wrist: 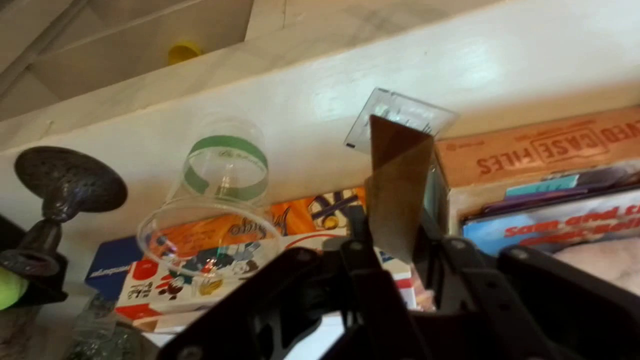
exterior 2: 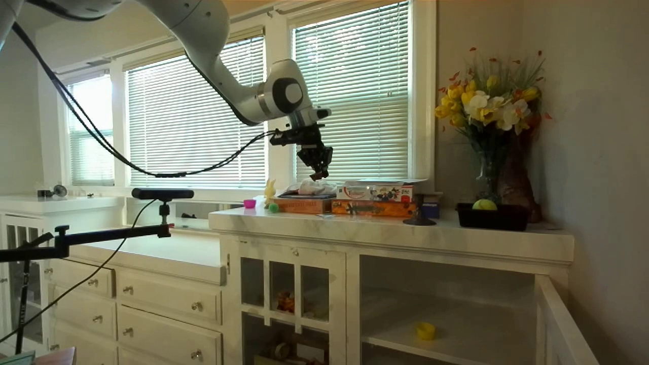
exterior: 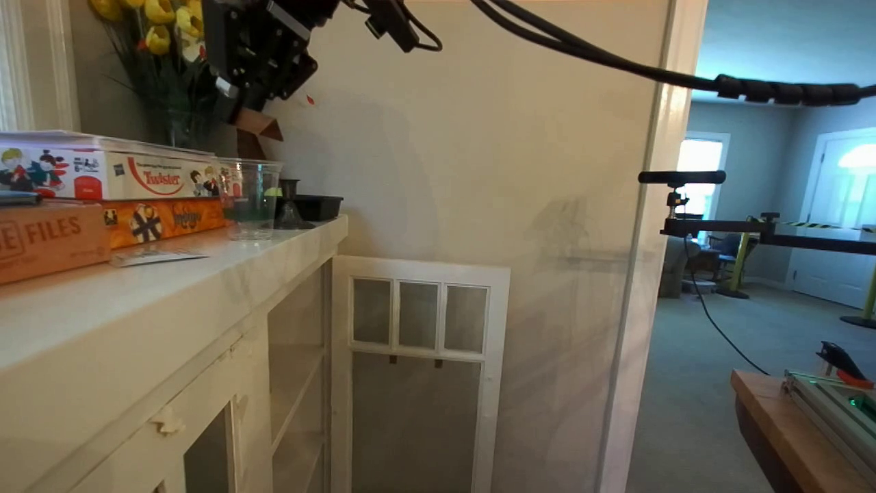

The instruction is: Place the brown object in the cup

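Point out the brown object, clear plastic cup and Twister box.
Brown object (wrist: 397, 202): wrist view, on its lower panel.
Clear plastic cup (exterior: 250, 200): in an exterior view, on its side wall.
Twister box (exterior: 154, 179): in an exterior view, on its lettered side.

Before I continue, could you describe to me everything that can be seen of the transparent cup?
The cup is clear and colourless, apparently thin plastic, with a round open rim wider than its base. A green band, with what looks like tiny print, circles its lower part. It stands upright on the white counter, beside the stacked game boxes; whether it touches them is unclear. Nothing shows inside.
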You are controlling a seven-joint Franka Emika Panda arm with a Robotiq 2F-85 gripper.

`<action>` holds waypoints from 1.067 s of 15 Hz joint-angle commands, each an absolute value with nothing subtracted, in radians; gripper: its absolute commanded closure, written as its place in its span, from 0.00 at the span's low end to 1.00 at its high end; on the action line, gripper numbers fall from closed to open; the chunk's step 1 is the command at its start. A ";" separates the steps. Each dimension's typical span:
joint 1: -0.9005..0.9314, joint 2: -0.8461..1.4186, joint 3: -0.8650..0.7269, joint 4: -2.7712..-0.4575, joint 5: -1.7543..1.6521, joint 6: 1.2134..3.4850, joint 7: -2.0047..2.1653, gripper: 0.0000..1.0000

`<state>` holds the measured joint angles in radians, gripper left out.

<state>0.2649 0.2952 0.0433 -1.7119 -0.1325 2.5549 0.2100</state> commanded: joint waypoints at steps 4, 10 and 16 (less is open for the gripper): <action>0.225 0.228 -0.005 -1.799 -0.201 2.710 0.264 0.94; 0.224 0.303 -0.024 -1.739 -0.265 2.797 0.231 0.94; 0.287 0.427 -0.096 -1.651 -0.397 2.919 0.249 0.94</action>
<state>0.2544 0.3538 -0.0489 -1.7307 -0.3233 2.8723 0.2186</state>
